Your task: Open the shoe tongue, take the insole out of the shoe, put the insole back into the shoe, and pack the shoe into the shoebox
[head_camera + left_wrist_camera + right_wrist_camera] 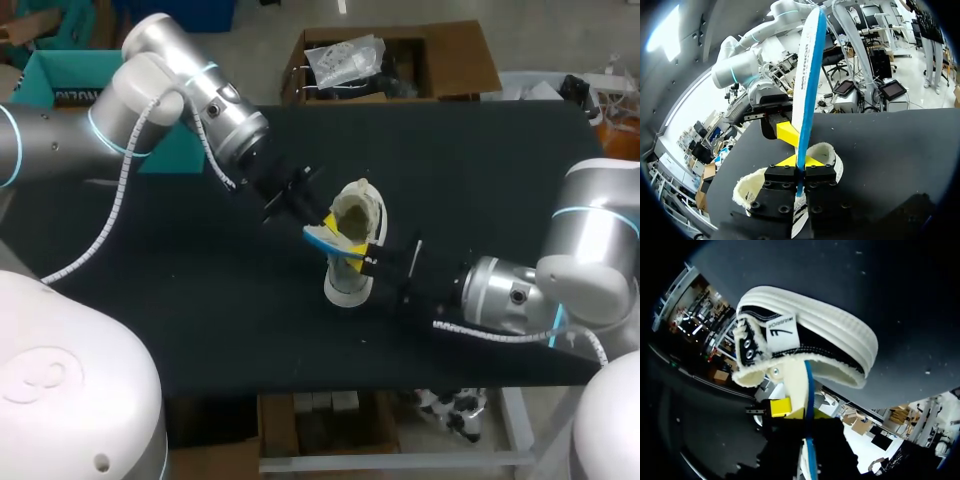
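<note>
The shoe lay near the middle of the black table, with its fleece-lined opening turned upward and its white toe cap toward the robot. The insole, white with a blue edge, was clear of the shoe except possibly at its lower end. It was held edge-on directly over the opening and rose away from it.

The left gripper was clamped on the insole. In the left wrist view the blue edge ran straight through the closed gap between its two black fingers, just above the shoe.

The right gripper was level with the insole a little further along it. One yellow tip lay against one face of the insole. This gripper too was clamped on the insole.

Step in hand, as judged: the insole was out, so the work stood between removal and reinsertion. Packing had not begun.

Next move, as judged:
- Steady the shoe so that it cannot slide or tip.
- Align the leading end of the insole with the opening.
- Feed the insole toward the toe at a shallow angle.
- Keep the tongue clear, since a folded edge would jam against the lining.
</note>
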